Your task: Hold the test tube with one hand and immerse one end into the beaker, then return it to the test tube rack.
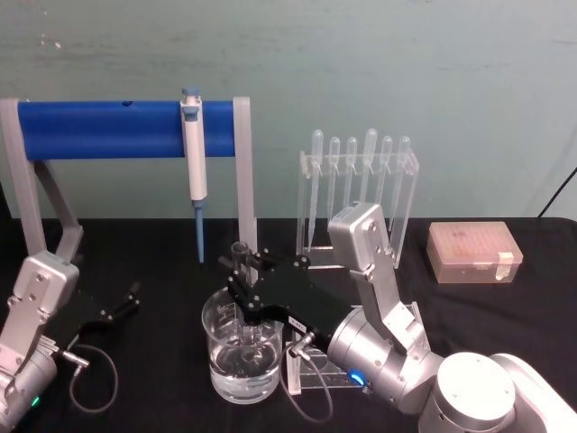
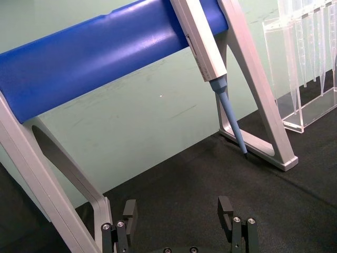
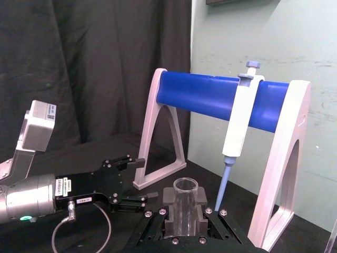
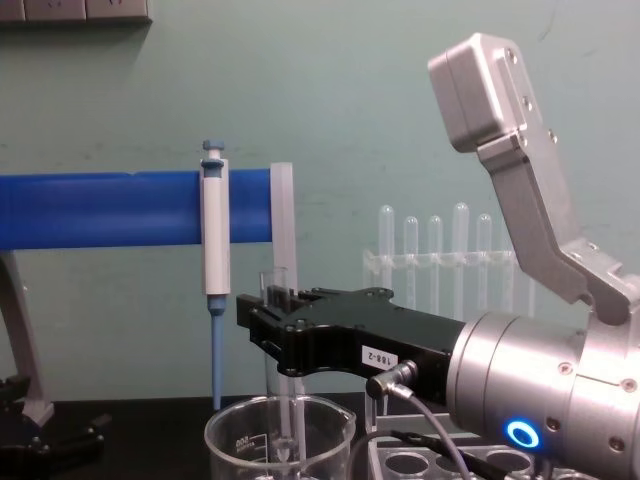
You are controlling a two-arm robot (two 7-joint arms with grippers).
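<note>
The right gripper is clamped around the 1 test tube, gripping it just below its rimmed mouth. The tube's long axis stands upright, and its lower end hangs down inside the 1 beaker, apparently at or in the liquid. The test tube rack sits just beside the beaker on the robot's right, beneath the right arm, so the return likely needs a straight lift, then a short sideways carry. The left gripper is parked at the left, wide open and empty. Behind stand 1 pipettor and 6 pipettes.
</note>
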